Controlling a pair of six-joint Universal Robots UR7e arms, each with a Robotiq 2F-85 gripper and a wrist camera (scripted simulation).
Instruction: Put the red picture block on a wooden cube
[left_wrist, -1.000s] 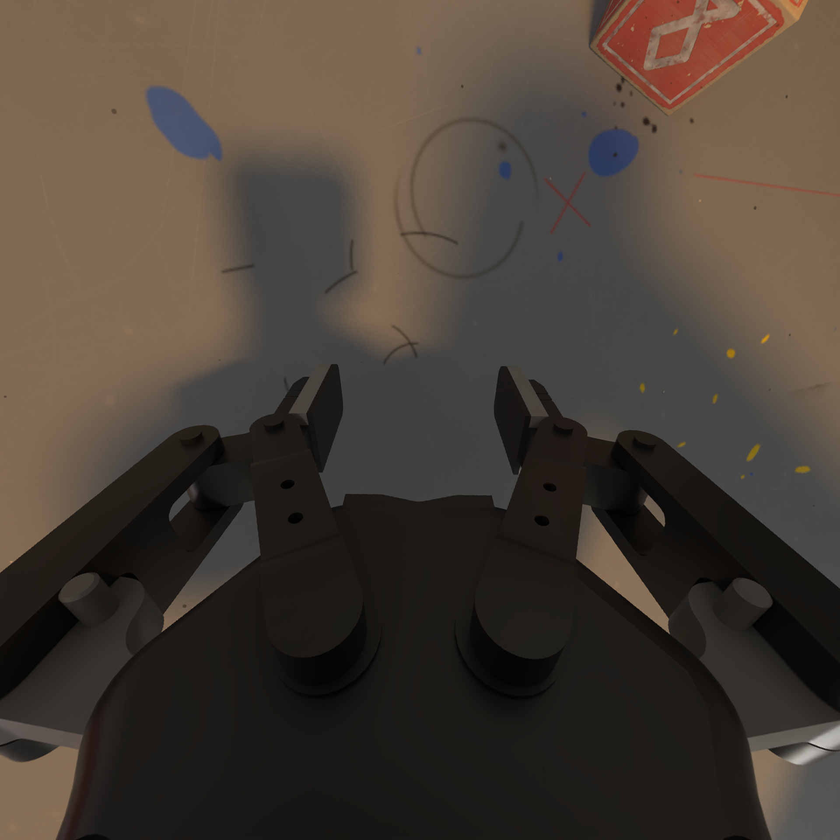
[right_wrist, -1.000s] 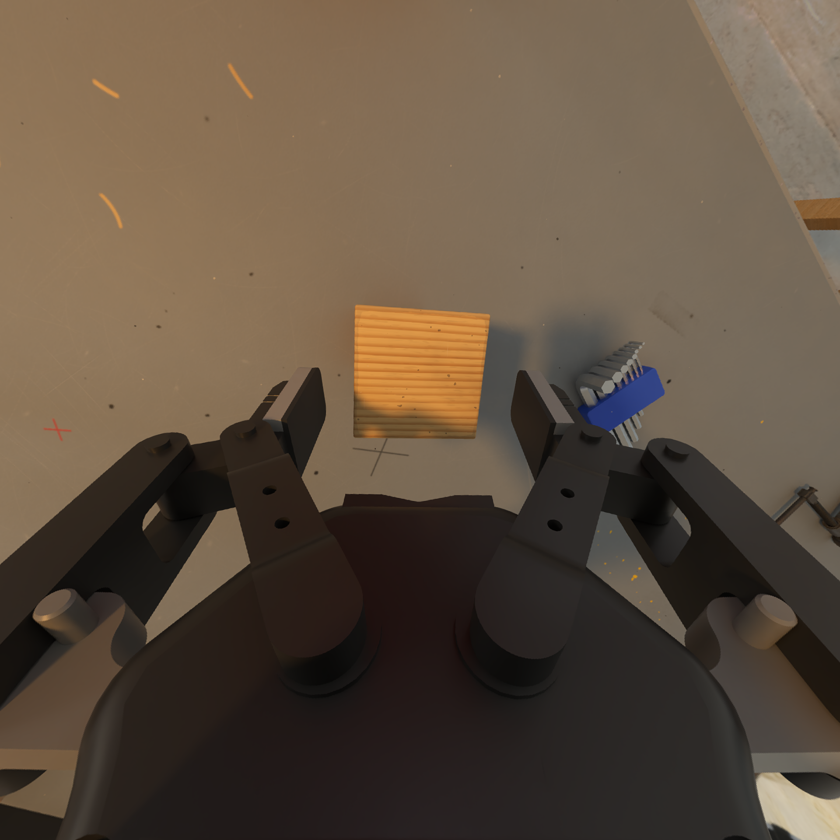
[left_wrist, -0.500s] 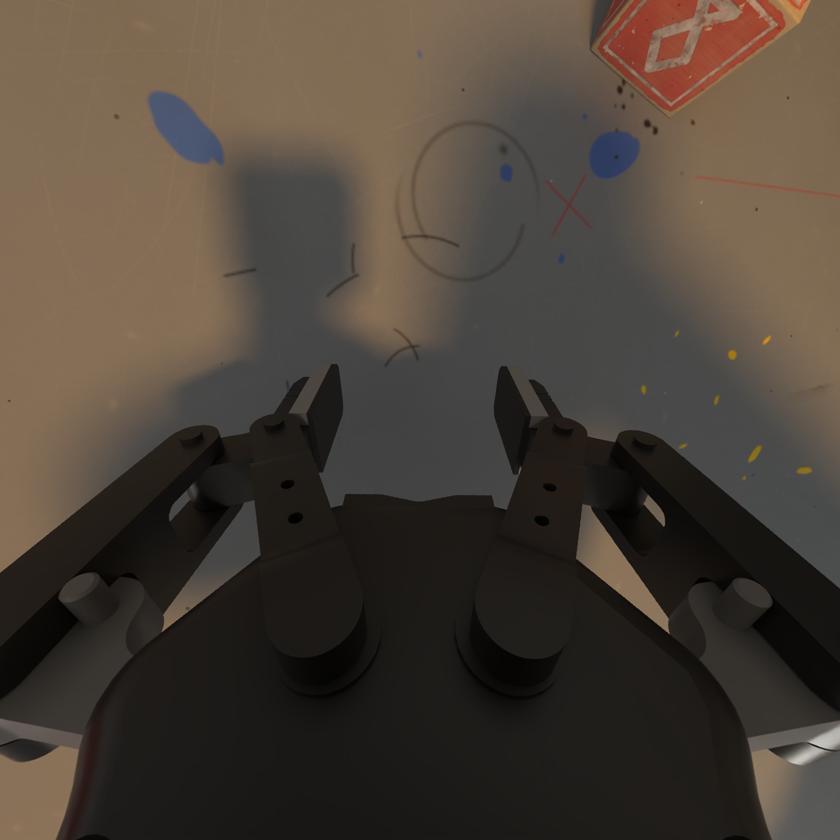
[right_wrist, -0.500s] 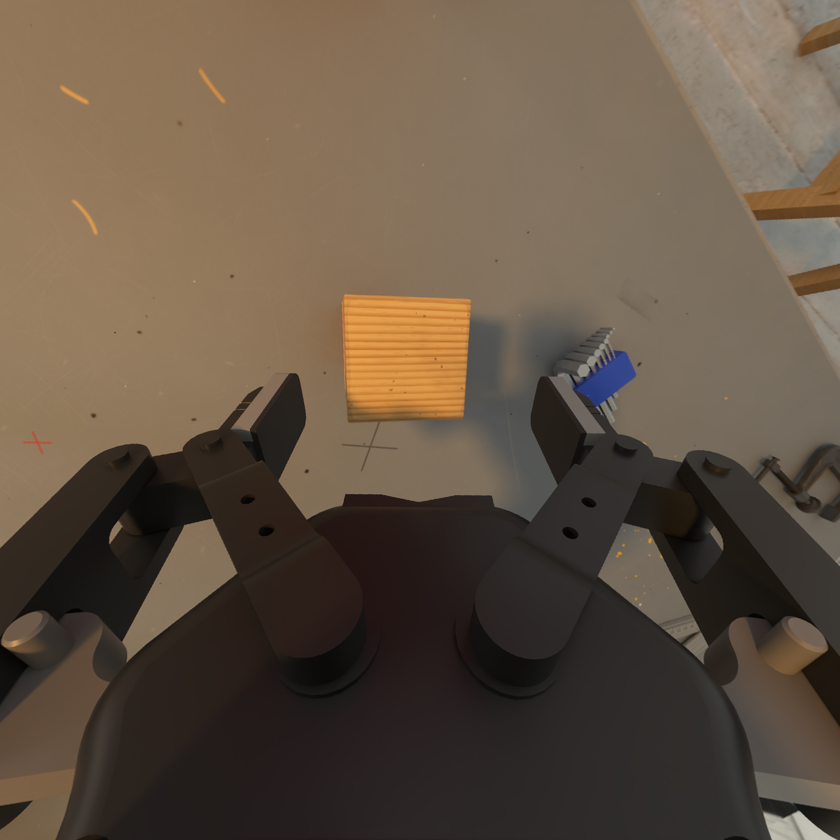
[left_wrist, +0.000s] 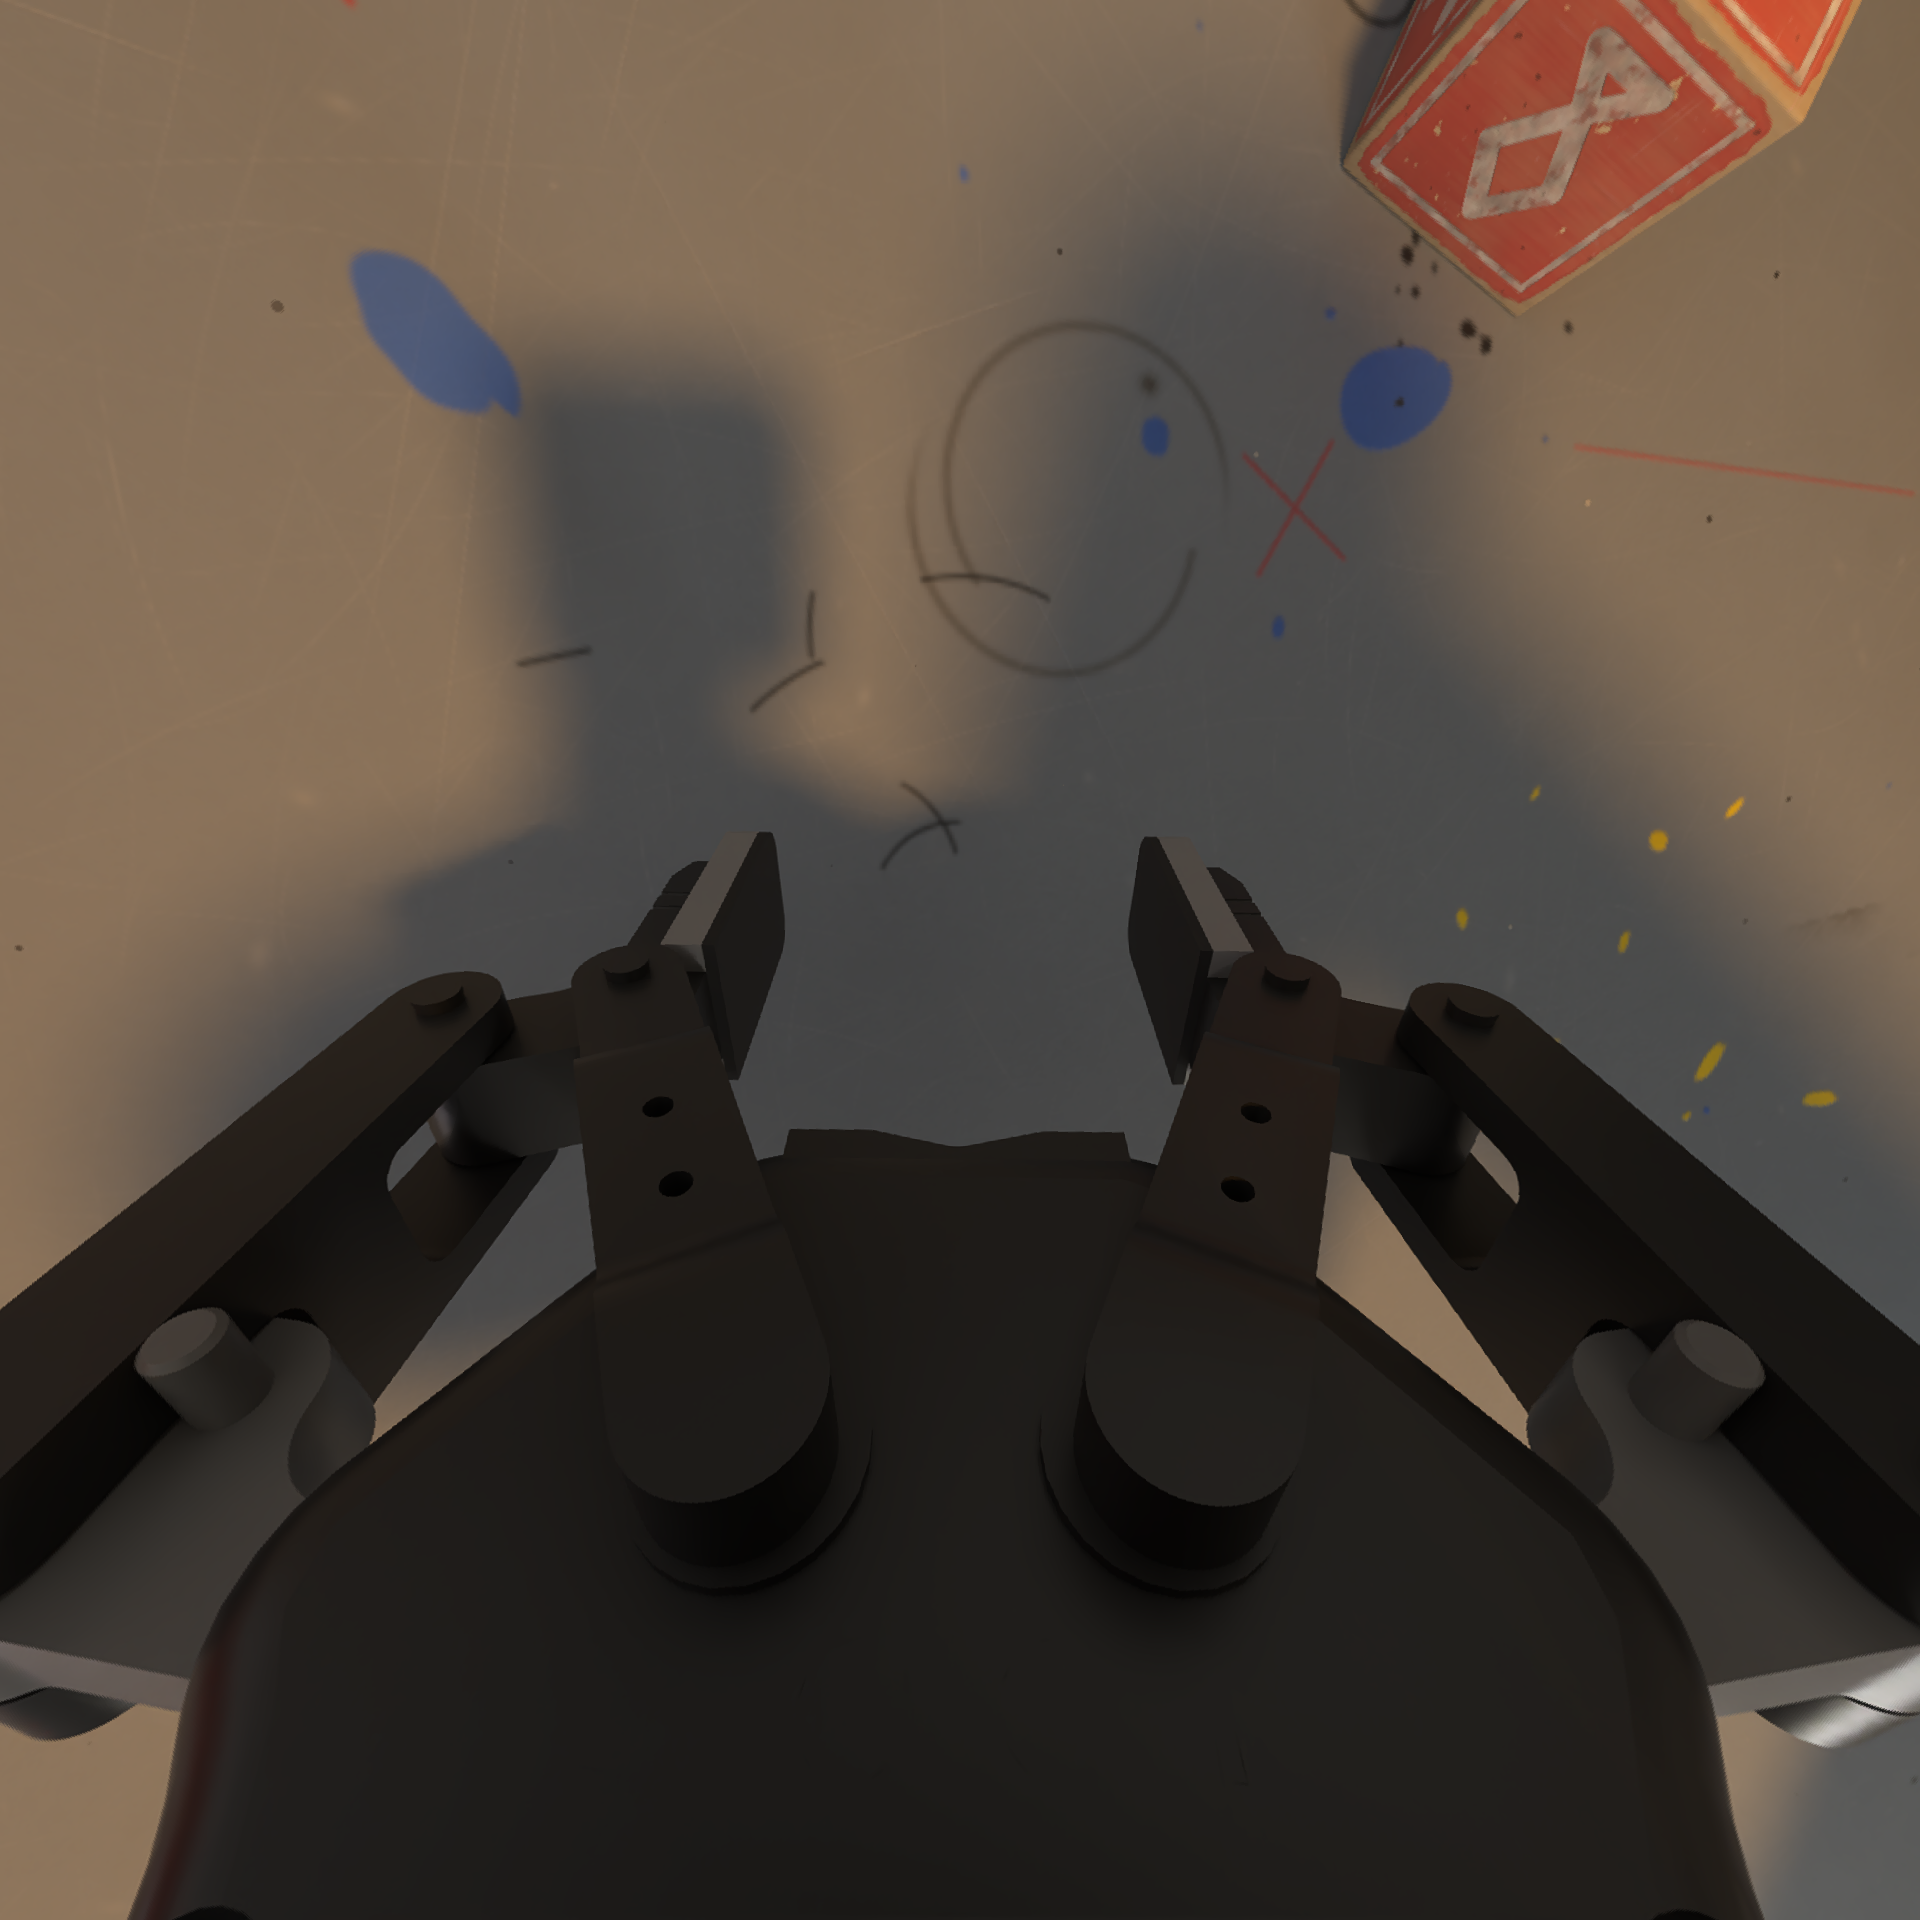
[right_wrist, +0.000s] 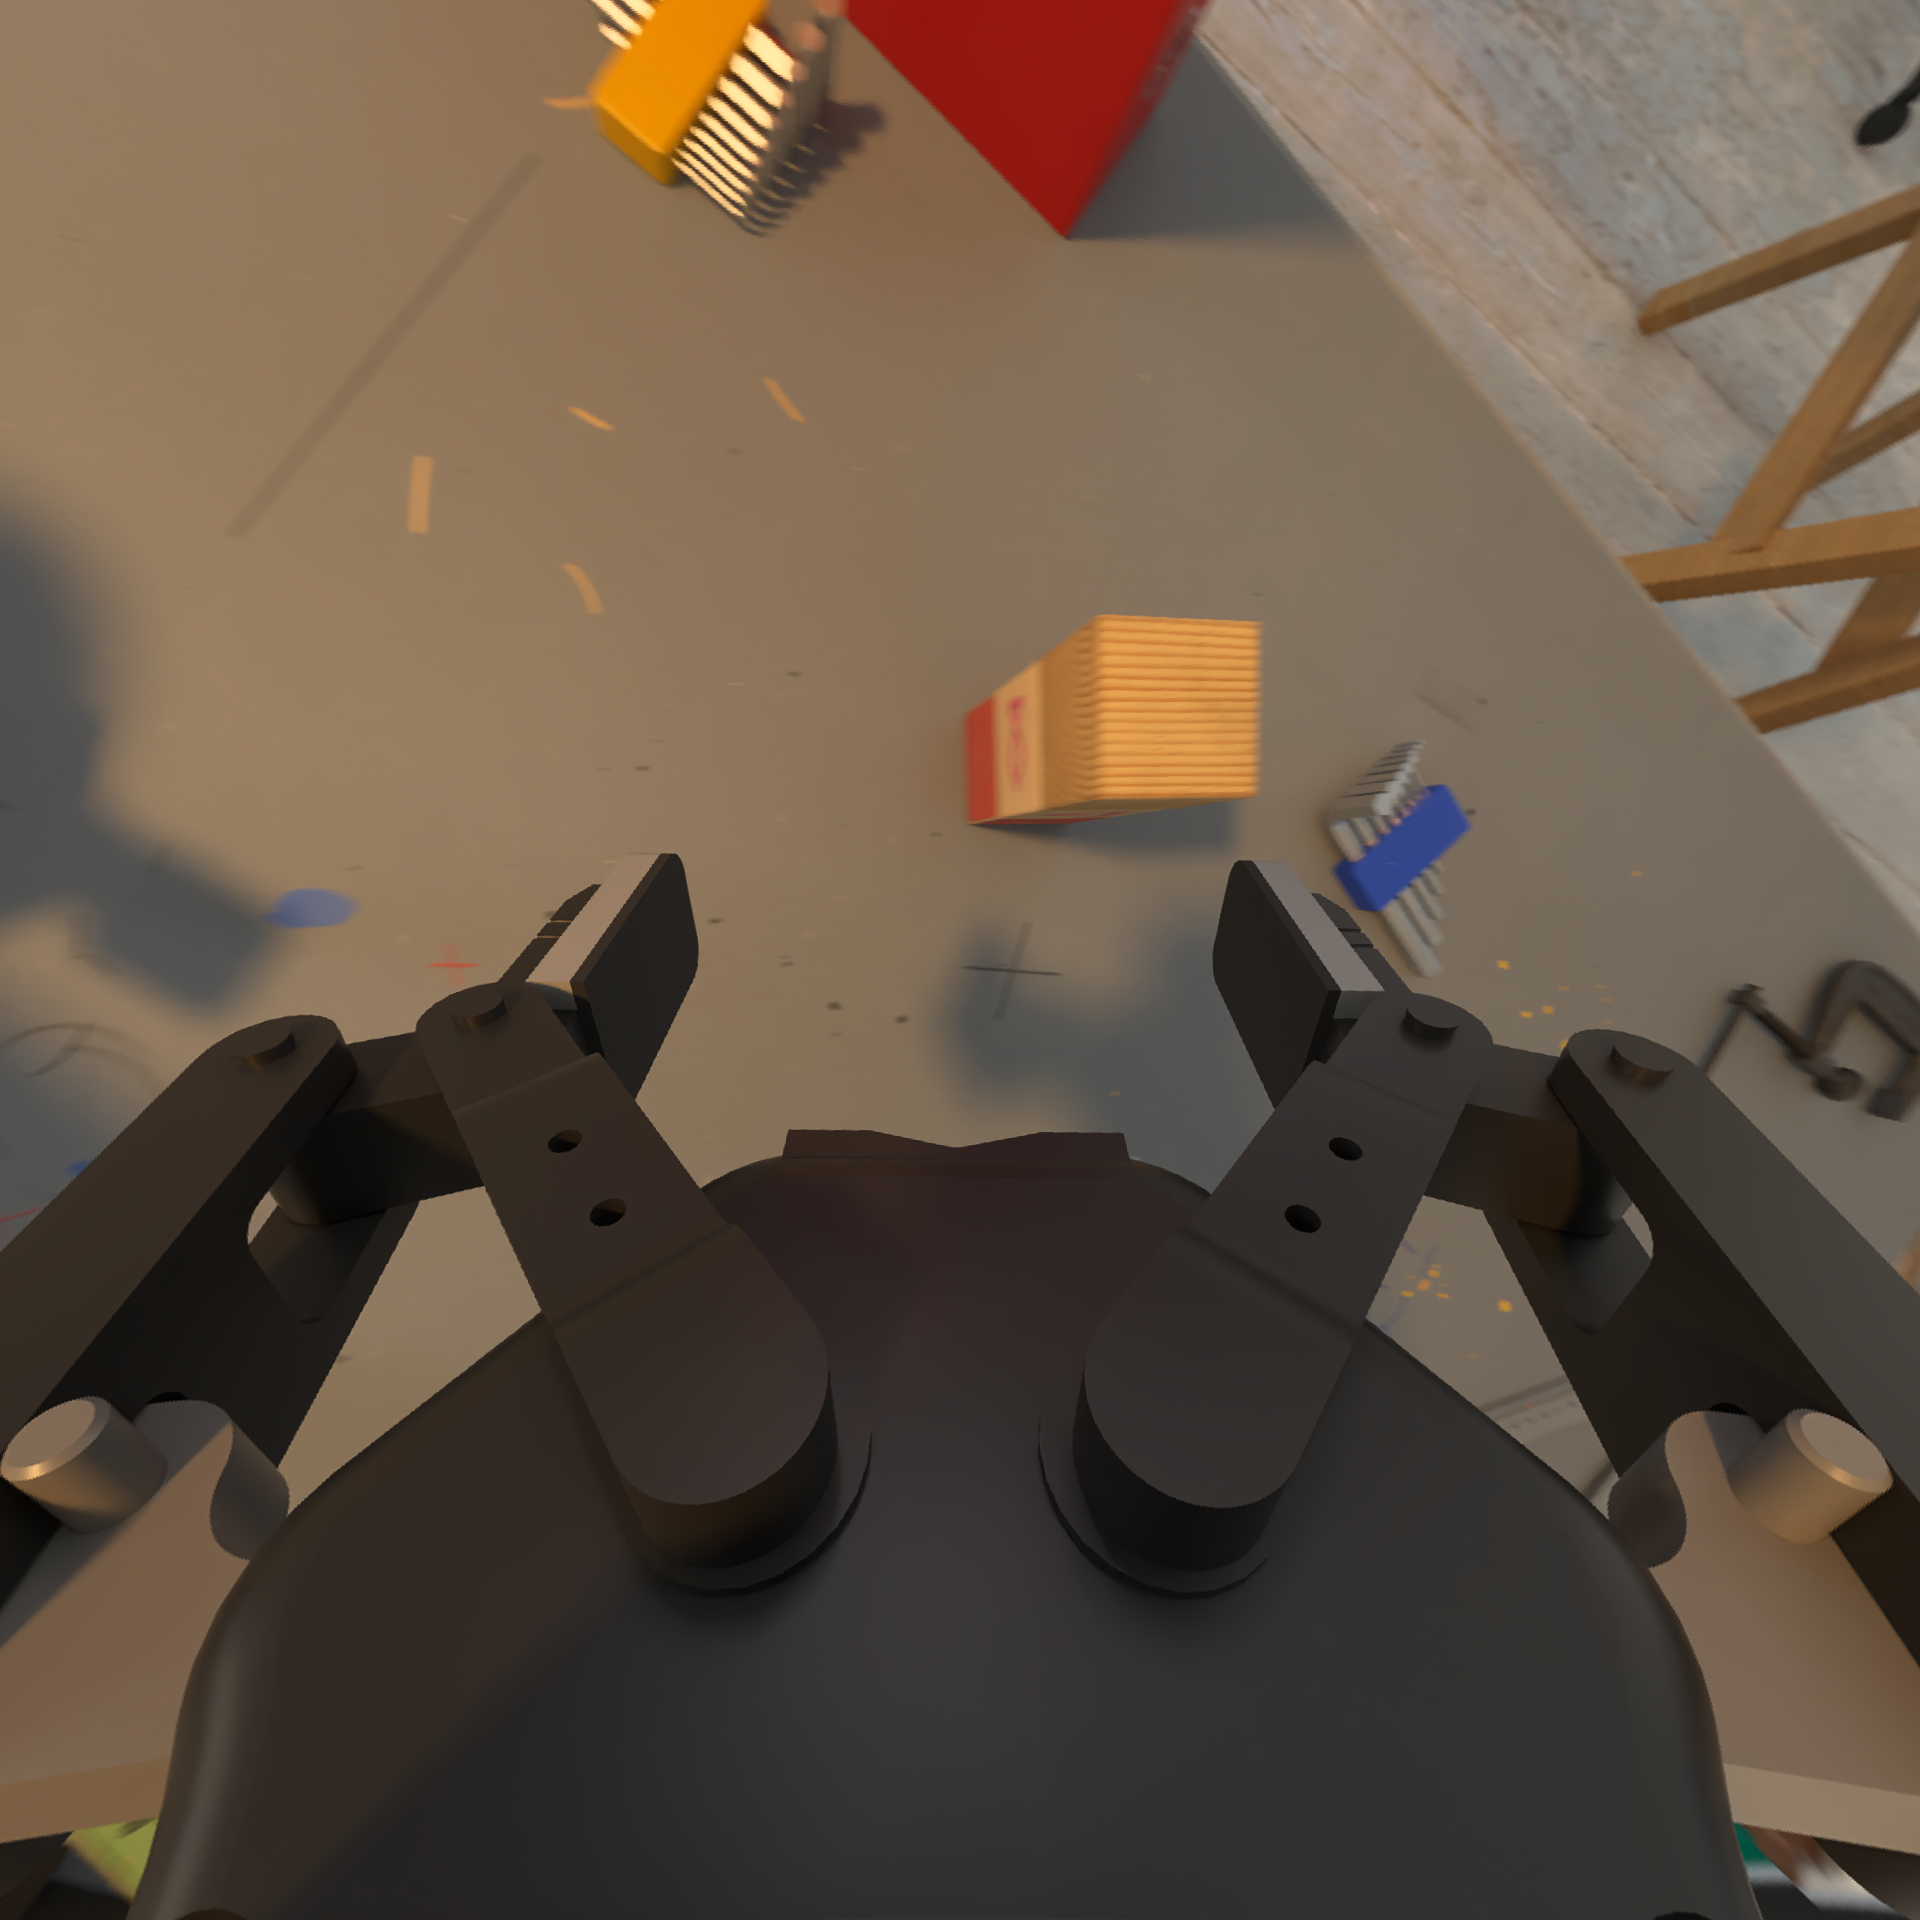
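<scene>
The red picture block (left_wrist: 1590, 135) lies on the table at the top right of the left wrist view, cut by the frame edge. My left gripper (left_wrist: 956, 935) is open and empty, above the table, well short and left of it. In the right wrist view a cube (right_wrist: 1132, 717) with a ribbed wooden top stands on the table; its left side is red and cream with a picture. My right gripper (right_wrist: 961, 935) is wide open and empty, above and short of that cube.
A blue hex-key holder (right_wrist: 1397, 847) and a metal C-clamp (right_wrist: 1860, 1049) lie right of the cube. An orange holder of metal bits (right_wrist: 707, 104) and a red box (right_wrist: 1018, 94) stand at the far end. The table edge (right_wrist: 1558, 499) runs along the right, with a wooden frame (right_wrist: 1818, 468) beyond.
My right gripper has opened wider, pulled back from the wooden-topped cube and tilted up, so more of the table shows. The left gripper has barely moved.
</scene>
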